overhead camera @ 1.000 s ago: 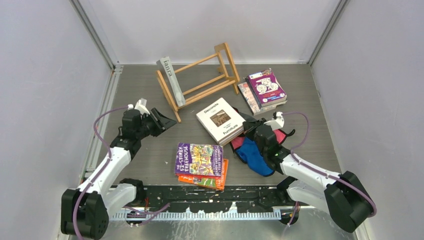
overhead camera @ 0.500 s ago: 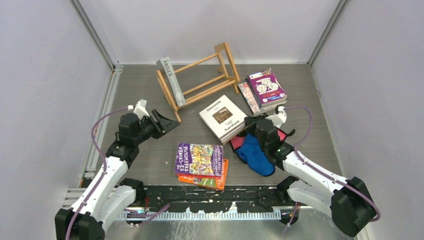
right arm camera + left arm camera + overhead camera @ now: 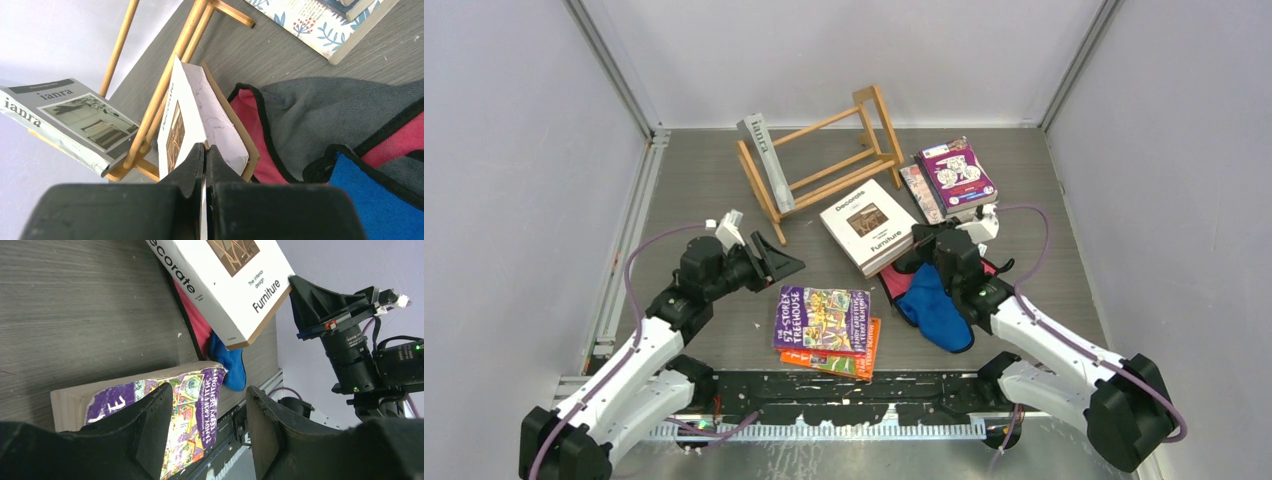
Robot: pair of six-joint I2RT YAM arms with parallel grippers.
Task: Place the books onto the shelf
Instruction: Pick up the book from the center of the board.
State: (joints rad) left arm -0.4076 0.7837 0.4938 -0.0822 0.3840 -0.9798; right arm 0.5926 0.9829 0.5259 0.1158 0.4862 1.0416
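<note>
Progress check from us: one book is in, the rest are out. The grey "ianra" book [image 3: 762,160] leans in the left end of the wooden book rack [image 3: 844,185], which sits mid-bench toward the far edge of the bench [image 3: 704,190].

By our count, what's left:
- The Decorate book [image 3: 869,225] is just in front of the rack, with its near side held up by the right gripper above the red cloth [image 3: 892,283] and the blue cloth [image 3: 932,312].
- A small stack topped by a purple-and-white book [image 3: 957,175] sits toward the far right corner, next to a floral book [image 3: 919,190].
- The purple Treehouse paperback [image 3: 822,318] lies on an orange paperback [image 3: 864,360] by the near edge.

The right fingers [image 3: 204,157] are closed on the thin edge of the Decorate book's cover. Their tips are gripping the raised near edge of the Decorate book, which tilts down toward the rack.

The left fingers [image 3: 779,265] are roughly half open and empty, hanging by the far left corner of the Treehouse paperback. In the wrist view that book shows in the gap between them, below the tips, and doesn't look touched. We'd guess the Decorate book is next to go in.
</note>
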